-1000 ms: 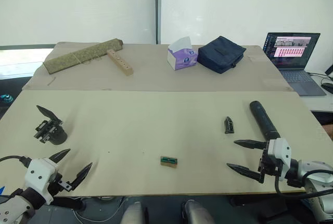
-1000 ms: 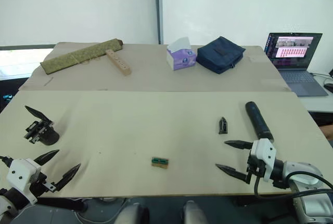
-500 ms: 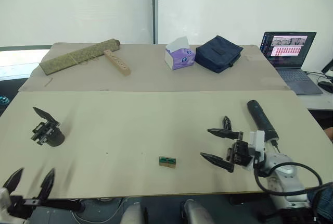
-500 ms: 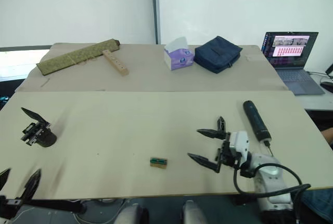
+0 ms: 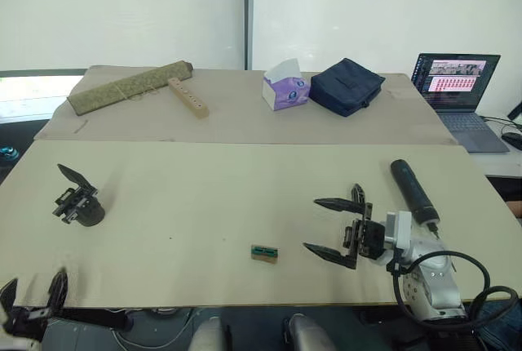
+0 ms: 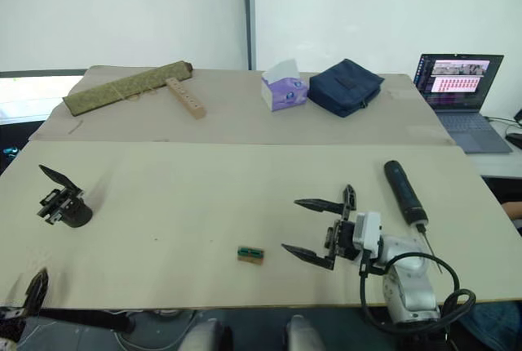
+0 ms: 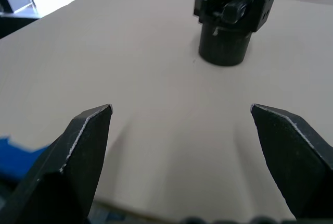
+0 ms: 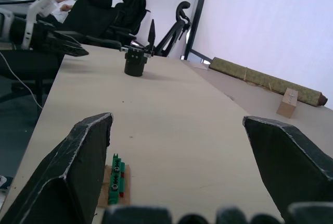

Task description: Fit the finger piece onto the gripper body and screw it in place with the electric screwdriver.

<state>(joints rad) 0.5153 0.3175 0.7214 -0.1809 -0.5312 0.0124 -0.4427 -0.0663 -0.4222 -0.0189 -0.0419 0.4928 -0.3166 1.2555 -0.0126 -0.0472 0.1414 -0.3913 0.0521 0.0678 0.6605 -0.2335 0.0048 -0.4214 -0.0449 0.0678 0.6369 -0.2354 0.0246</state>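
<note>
The right gripper [image 5: 329, 228] hovered low over the table [image 5: 212, 196] with its fingers spread wide and holding nothing, pointing toward the robot's left. The finger piece [image 5: 357, 195] lay on the table just beyond it, partly hidden behind the upper finger. The screwdriver [image 5: 413, 190] lay near the table's right edge, just right of the finger piece. A small green block [image 5: 263, 251] sat near the front edge, left of the right gripper. The gripper body [image 5: 77, 204] stood far left on the table. The left gripper [image 7: 182, 117] sat at the near left edge, fingers spread and empty, facing the gripper body.
</note>
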